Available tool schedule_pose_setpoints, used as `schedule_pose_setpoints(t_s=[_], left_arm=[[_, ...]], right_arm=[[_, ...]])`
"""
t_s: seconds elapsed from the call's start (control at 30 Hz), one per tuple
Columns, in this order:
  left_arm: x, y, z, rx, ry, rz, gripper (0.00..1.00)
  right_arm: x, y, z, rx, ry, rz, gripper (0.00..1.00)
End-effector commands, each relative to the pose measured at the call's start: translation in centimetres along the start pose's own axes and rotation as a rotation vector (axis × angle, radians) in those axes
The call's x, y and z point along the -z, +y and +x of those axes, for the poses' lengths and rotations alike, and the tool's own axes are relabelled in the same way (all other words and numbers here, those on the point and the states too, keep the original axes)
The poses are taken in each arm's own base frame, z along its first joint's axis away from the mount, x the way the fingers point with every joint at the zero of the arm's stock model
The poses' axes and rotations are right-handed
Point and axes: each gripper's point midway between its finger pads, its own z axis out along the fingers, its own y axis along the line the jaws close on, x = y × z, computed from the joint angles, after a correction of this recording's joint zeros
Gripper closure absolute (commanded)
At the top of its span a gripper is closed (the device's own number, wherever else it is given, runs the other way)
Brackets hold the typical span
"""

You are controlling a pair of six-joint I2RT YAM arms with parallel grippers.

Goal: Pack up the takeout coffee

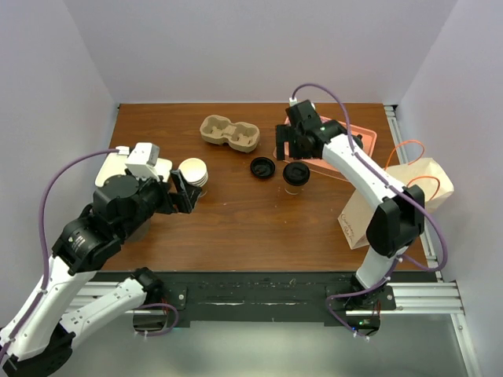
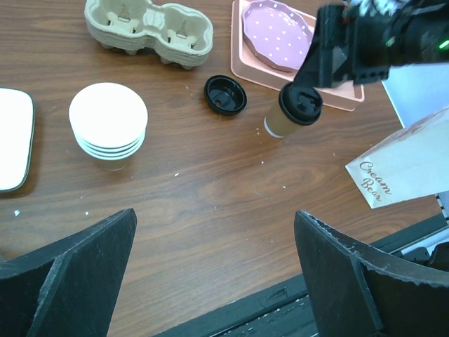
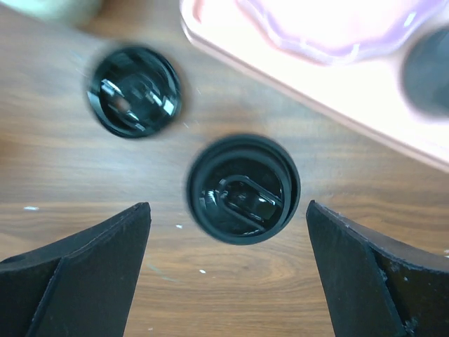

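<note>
The takeout coffee (image 1: pixel 296 174) is a tan paper cup with a black lid, standing upright on the wooden table just in front of the pink tray (image 1: pixel 363 133). My right gripper (image 1: pixel 289 151) hovers above it, open. In the right wrist view the cup's lid (image 3: pixel 243 188) lies between the spread fingers (image 3: pixel 91 267) with a gap on each side and nothing held. My left gripper (image 1: pixel 185 192) is open at the left, beside the stack of white cups (image 1: pixel 193 171), with bare wood between its fingers (image 2: pixel 84 274). The coffee (image 2: pixel 291 112) also shows in the left wrist view.
A loose black lid (image 1: pixel 262 166) lies left of the coffee. The brown pulp carrier (image 1: pixel 229 132) sits at the back. A purple dotted plate (image 2: pixel 277 31) rests in the pink tray. A paper bag (image 1: pixel 397 200) stands at the right edge, and a white plate (image 2: pixel 14 137) lies at the left.
</note>
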Motion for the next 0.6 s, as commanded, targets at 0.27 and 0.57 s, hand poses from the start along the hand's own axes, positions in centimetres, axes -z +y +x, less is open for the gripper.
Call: schedule_pose_setpoints(t_s=[0.27,0.57], left_arm=[[-1.5,-4.1,-0.2,0.022,0.031,0.184,0.00],[-1.6,-4.3,0.5,0.040,0.069,0.193,0.01]], right_arm=[[16.8,-8.0,-1.2,0.043,-0.004,0.180,0.10],[23.0,-12.8,0.9,0.085,-0.123,0.250,0.24]])
